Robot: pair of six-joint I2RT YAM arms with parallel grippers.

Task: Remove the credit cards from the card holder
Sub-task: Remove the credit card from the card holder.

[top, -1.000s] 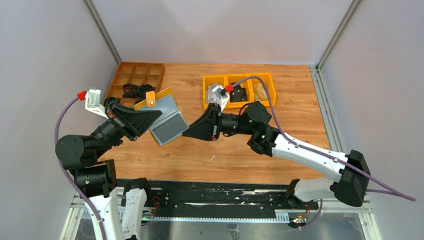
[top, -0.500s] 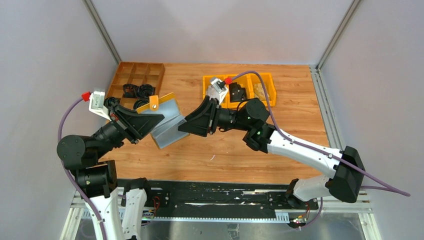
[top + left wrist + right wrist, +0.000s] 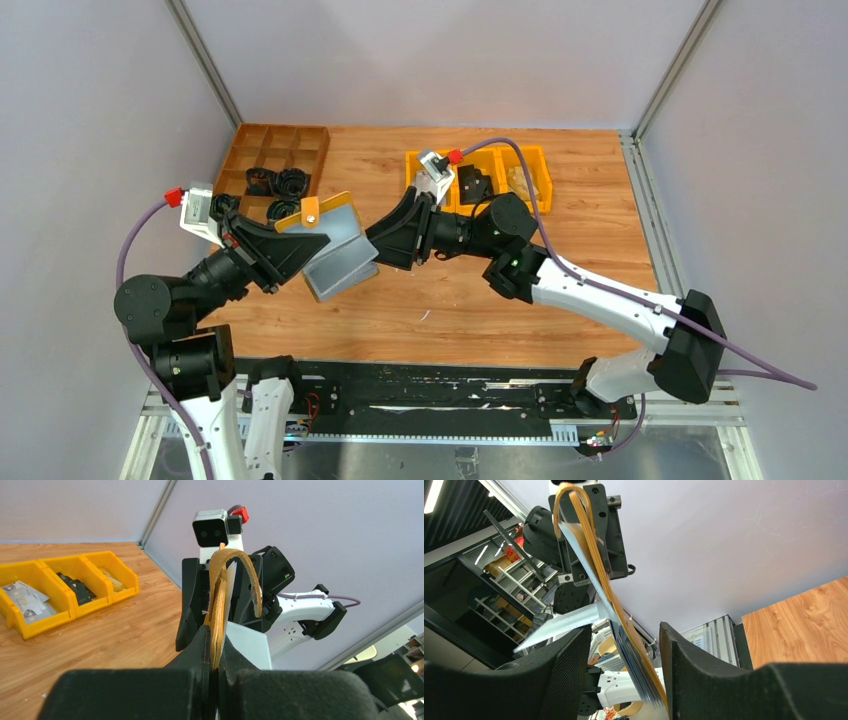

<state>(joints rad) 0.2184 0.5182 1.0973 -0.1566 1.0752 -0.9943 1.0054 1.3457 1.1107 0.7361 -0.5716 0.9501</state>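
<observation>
The left end effector is closed on the card holder and holds it in the air above the wooden counter, a little left of centre in the overhead view. The holder is unfolded, its grey-blue inside facing up and toward the lower right, and its mustard snap tab sticks out at the upper left corner. From the left wrist, the left end effector pinches the holder edge-on by its mustard cover, and the tab curls over to the right.

The right end effector meets the right edge of the holder. From the right wrist, the right end effector is open, with its two fingers standing on either side of the holder, which runs down between them. It cannot be told whether the fingers touch it, or whether cards sit in its sleeves.

Three yellow bins stand at the upper centre of the counter. In the left wrist view, whitish credit cards lie in the leftmost bin. A brown compartment tray at the upper left holds black pieces.
</observation>
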